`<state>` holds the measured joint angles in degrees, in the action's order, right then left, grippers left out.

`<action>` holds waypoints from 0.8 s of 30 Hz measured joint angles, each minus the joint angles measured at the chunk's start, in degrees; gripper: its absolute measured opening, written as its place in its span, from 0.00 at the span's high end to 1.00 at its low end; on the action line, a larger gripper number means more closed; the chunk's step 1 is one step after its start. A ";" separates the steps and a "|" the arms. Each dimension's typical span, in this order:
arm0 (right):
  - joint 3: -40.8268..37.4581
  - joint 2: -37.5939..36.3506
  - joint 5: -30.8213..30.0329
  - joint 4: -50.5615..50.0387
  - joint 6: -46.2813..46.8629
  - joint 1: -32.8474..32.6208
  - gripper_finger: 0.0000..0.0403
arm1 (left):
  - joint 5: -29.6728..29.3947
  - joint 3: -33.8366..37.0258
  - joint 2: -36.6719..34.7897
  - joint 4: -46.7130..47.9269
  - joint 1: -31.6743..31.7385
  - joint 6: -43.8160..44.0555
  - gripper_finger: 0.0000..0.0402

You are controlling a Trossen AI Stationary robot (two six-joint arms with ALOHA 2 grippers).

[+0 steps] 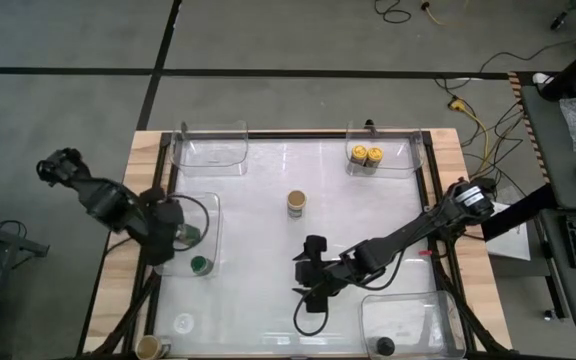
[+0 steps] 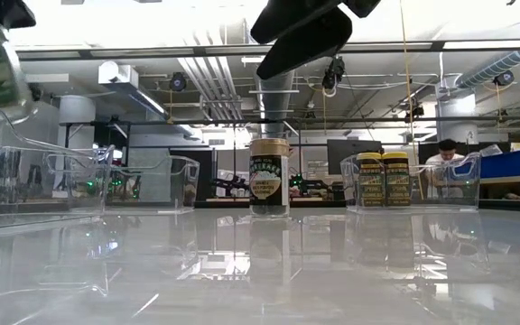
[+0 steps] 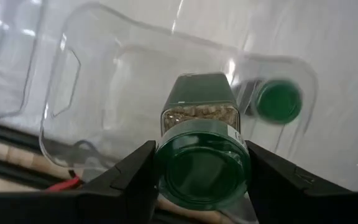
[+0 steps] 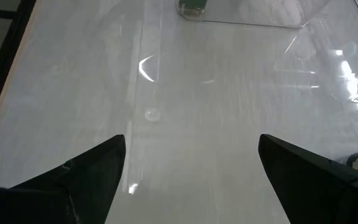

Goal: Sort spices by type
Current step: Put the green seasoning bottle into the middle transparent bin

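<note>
My left gripper [image 1: 176,237] hangs over the clear bin [image 1: 214,212] at the table's left edge, shut on a green-lidded spice jar [image 3: 201,115]. A second green-lidded jar [image 1: 200,265] stands inside that bin. A tan-lidded jar [image 1: 297,203] stands upright mid-table. Two yellow-lidded jars [image 1: 366,156] stand side by side in the far right bin. A black-lidded jar [image 1: 385,346] sits in the near right bin. My right gripper [image 1: 313,272] hovers open above the table's near middle, nothing between its fingers. My left gripper pinches the jar's lid end [image 3: 204,171] between its two fingers [image 3: 135,174], one on each side of the green lid. The fingers come from above, pointing steeply down. The jar hangs below them, lid up, lifted above the bin's floor.
A clear bin [image 1: 211,148] stands at the far left. Another tan-lidded jar [image 1: 148,347] sits on the wooden border at the near left corner. The glossy table [image 1: 268,300] has bare room between the bins.
</note>
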<state>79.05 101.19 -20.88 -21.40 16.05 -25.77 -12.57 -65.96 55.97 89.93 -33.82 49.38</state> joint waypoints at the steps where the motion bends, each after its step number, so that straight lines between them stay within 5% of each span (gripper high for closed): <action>1: 0.00 0.30 -0.05 0.39 0.00 0.07 0.11 | 0.77 0.36 0.69 0.07 0.86 -1.25 0.52; 11: -0.07 2.91 0.26 0.76 0.04 0.16 0.11 | 6.60 0.97 9.30 -0.04 3.55 -10.11 0.52; 24: -0.07 2.93 0.35 0.91 -0.04 0.16 0.11 | 11.42 3.24 14.72 0.07 0.91 -10.31 0.52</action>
<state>78.98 104.12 -20.53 -20.49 16.01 -25.61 -1.15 -62.72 70.70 90.00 -32.90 39.07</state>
